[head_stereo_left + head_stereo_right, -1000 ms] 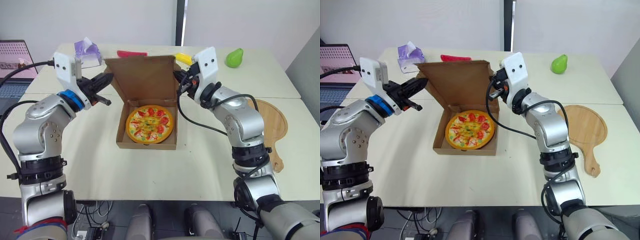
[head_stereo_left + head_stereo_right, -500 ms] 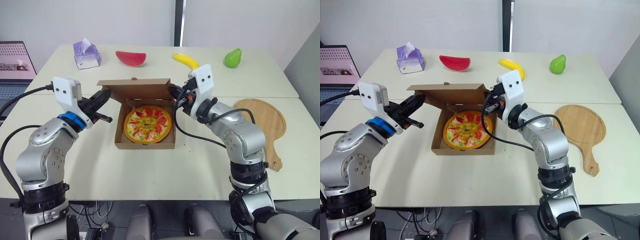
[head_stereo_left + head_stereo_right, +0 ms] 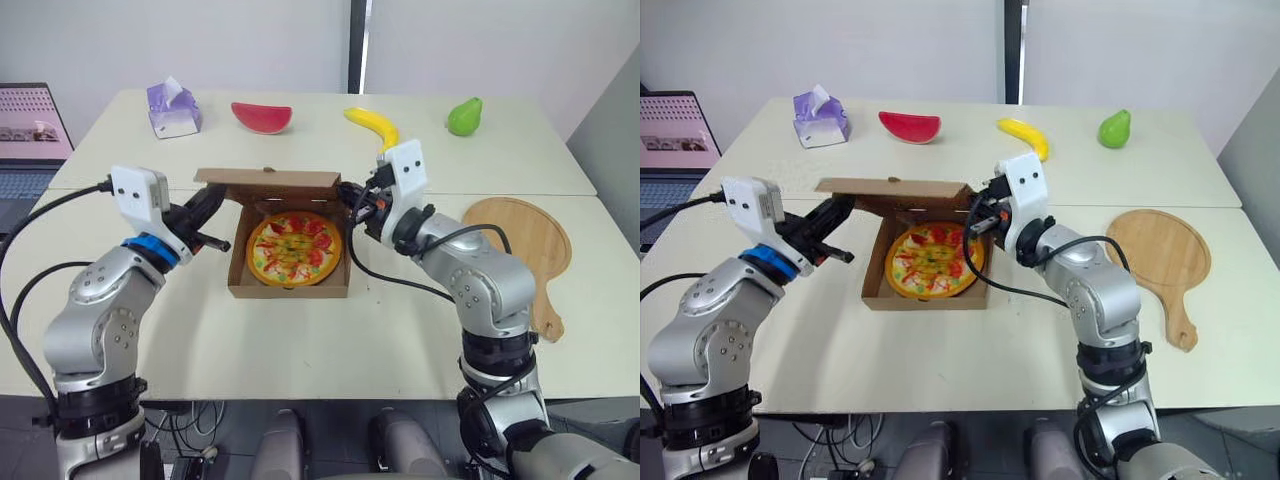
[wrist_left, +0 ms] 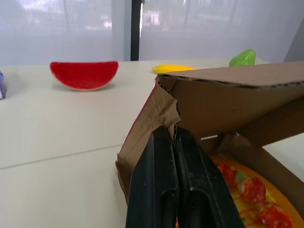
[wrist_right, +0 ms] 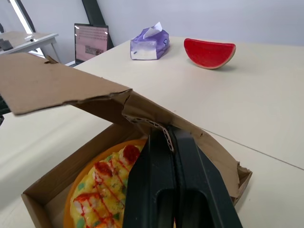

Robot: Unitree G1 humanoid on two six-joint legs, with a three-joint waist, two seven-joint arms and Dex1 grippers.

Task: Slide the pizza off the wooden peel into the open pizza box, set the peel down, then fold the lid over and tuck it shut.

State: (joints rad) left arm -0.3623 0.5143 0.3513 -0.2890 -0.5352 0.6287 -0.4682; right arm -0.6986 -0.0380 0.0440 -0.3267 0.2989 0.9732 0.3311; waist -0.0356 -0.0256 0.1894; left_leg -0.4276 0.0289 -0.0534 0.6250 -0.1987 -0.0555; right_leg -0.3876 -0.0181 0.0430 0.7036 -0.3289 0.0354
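The pizza (image 3: 294, 248) lies flat inside the pizza box (image 3: 288, 290), in the middle of the counter (image 3: 300, 340). You can see its yellow cheese and red bits.

The lid (image 3: 270, 180) is brown and slants up from the far edge of the box, about half open. The whole pizza shows under it. The box is not shut yet.

The left gripper (image 4: 173, 135) is at the left side of the box. Its two black fingers are pressed together, pinching the lid's left flap at the corner. The right gripper (image 5: 167, 133) is at the right side of the box. Its fingers are pressed together too, pinching the lid's right flap.

The wooden peel (image 3: 540, 235) lies flat on the counter to the right of the box, well apart from it. Nothing is on it.

On the far side of the counter there is a purple tissue box (image 3: 172, 108) on the left, then a red watermelon slice (image 3: 262, 116), a yellow banana (image 3: 372, 125) and a green pear (image 3: 462, 116) on the right. A laptop (image 3: 30, 140) sits far off to the left.
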